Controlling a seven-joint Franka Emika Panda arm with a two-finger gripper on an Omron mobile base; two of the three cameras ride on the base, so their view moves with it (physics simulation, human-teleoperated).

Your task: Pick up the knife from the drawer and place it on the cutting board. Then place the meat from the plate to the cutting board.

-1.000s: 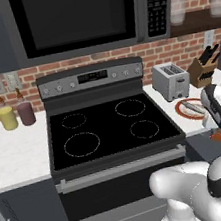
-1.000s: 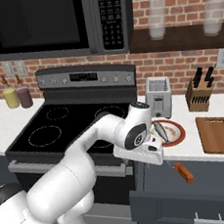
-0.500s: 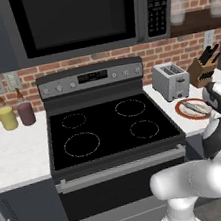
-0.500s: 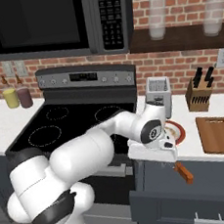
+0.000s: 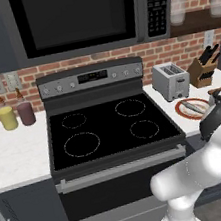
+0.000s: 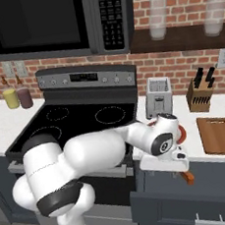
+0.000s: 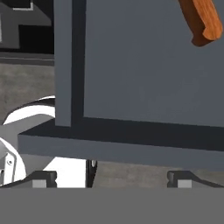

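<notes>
In the hand view my gripper (image 7: 111, 178) is open, its two dark fingertips (image 7: 43, 177) far apart at the bottom. Ahead lies the dark blue-grey floor of the open drawer (image 7: 144, 65). The knife's orange-brown handle (image 7: 203, 19) sticks in at the top right, apart from my fingers; its blade is out of frame. From the right base view my hand (image 6: 175, 156) hangs just above the drawer (image 6: 159, 205), beside the knife handle (image 6: 187, 176). The brown cutting board (image 6: 220, 134) lies bare on the counter. The silver-grey meat (image 5: 192, 107) rests on the red-rimmed plate (image 5: 184, 114).
A toaster (image 6: 158, 97) and a wooden knife block (image 6: 201, 94) stand at the back of the counter. The black stove (image 5: 110, 127) is to the left, with two jars (image 5: 16, 116) beyond it. My own arm (image 6: 104, 150) crosses in front of the stove.
My arm has swung right and down, bringing the hand low over the open drawer next to the knife. The knife has stayed where it was.
</notes>
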